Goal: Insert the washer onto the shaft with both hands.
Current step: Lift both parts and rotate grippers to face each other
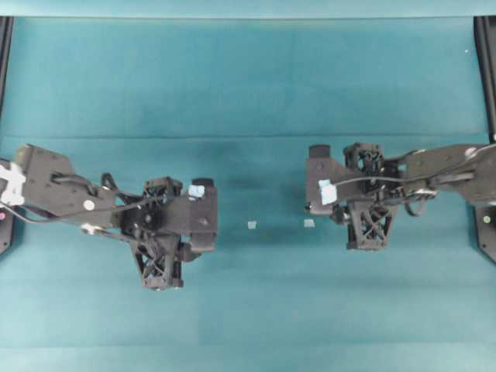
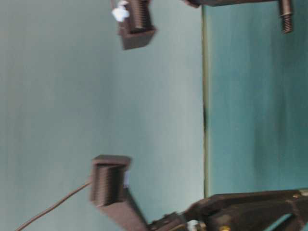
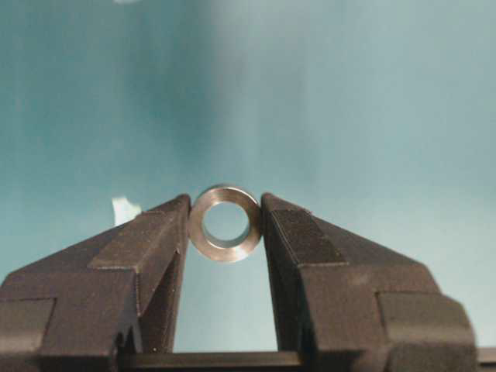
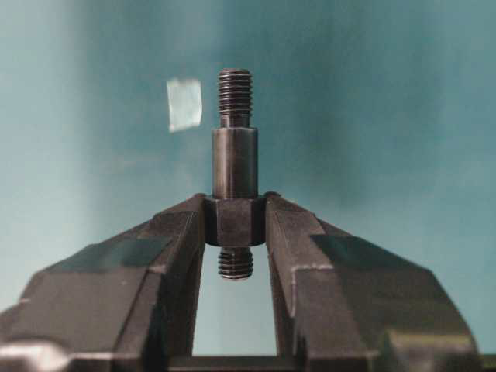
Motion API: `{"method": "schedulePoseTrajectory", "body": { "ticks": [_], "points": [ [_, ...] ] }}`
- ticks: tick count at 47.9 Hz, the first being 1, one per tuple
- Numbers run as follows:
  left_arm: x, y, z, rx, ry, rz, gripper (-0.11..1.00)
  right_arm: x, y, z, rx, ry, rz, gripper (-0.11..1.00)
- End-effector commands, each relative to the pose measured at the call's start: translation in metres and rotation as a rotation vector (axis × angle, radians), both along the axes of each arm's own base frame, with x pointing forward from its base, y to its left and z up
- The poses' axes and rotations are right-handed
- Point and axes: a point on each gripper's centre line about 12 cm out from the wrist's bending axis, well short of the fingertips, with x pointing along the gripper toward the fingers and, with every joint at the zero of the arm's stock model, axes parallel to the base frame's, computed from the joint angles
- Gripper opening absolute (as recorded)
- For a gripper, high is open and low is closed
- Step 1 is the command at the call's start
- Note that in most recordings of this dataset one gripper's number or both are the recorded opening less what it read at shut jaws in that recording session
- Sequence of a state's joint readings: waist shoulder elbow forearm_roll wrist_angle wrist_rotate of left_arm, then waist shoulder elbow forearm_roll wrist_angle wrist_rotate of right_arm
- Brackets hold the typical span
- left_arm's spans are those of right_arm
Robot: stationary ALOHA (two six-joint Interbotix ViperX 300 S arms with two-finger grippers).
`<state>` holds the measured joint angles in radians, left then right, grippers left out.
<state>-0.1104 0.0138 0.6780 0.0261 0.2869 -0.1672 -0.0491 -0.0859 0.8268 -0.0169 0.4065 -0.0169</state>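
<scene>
The washer (image 3: 225, 223), a thick grey metal ring, stands on edge with its hole facing the left wrist camera. My left gripper (image 3: 225, 226) is shut on it, one fingertip on each side of the rim. In the right wrist view the dark stepped shaft (image 4: 235, 163) is side-on to the camera. My right gripper (image 4: 235, 222) is shut on its thick hexagonal section, with threaded ends showing above and below. Overhead, my left gripper (image 1: 161, 225) and right gripper (image 1: 366, 192) hang apart over the teal table, and both parts are hidden under them.
Two pale blue tape squares (image 1: 252, 225) (image 1: 309, 223) lie on the teal table (image 1: 256, 93) between the arms. One tape square (image 4: 184, 104) shows behind the shaft, another (image 3: 124, 209) left of the washer. Black frame posts (image 1: 488, 70) stand at the table's side edges.
</scene>
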Motion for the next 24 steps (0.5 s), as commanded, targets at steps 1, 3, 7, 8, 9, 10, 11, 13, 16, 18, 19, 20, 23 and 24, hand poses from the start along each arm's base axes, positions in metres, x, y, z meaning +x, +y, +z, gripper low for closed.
{"method": "schedulePoseTrajectory", "body": {
  "ticks": [1,3,7,8,9,10,11,13,16,18,19,20,23,24],
  "points": [
    [0.003,0.004,0.015,-0.007,-0.07,0.009,0.35,0.006,0.0,0.018,0.0,-0.068,-0.004,0.0],
    [0.003,0.005,0.017,-0.008,-0.092,0.009,0.35,0.005,0.0,0.02,0.001,-0.078,-0.006,0.0],
    [0.003,0.005,0.022,0.0,-0.162,-0.009,0.35,0.005,0.001,0.026,0.006,-0.111,-0.009,0.0],
    [0.003,0.005,0.024,0.002,-0.18,-0.015,0.35,0.005,0.001,0.027,0.007,-0.119,-0.01,0.0],
    [0.003,0.005,0.025,0.006,-0.195,-0.021,0.35,0.004,0.001,0.028,0.008,-0.126,-0.012,0.0],
    [0.003,0.006,0.026,0.01,-0.21,-0.027,0.35,0.003,0.001,0.029,0.009,-0.136,-0.013,0.0],
    [0.003,0.006,0.028,0.015,-0.225,-0.032,0.35,0.003,0.001,0.03,0.008,-0.145,-0.013,0.0],
    [0.003,0.007,0.03,0.024,-0.248,-0.042,0.35,0.001,0.002,0.031,0.009,-0.165,-0.012,0.0],
    [0.004,0.009,0.033,0.035,-0.283,-0.049,0.35,0.0,0.003,0.034,0.009,-0.2,-0.01,0.0],
    [0.004,0.012,0.036,0.041,-0.302,-0.05,0.35,-0.001,0.004,0.037,0.011,-0.226,-0.01,0.0],
    [0.004,0.012,0.037,0.043,-0.311,-0.052,0.35,-0.003,0.004,0.037,0.012,-0.239,-0.01,0.0],
    [0.004,0.014,0.037,0.046,-0.317,-0.049,0.35,-0.003,0.005,0.039,0.013,-0.252,-0.009,0.0],
    [0.005,0.017,0.04,0.048,-0.337,-0.042,0.35,-0.005,0.006,0.043,0.016,-0.295,-0.009,0.0],
    [0.005,0.018,0.041,0.048,-0.343,-0.039,0.35,-0.005,0.007,0.043,0.018,-0.308,-0.009,0.0]
  ]
}}
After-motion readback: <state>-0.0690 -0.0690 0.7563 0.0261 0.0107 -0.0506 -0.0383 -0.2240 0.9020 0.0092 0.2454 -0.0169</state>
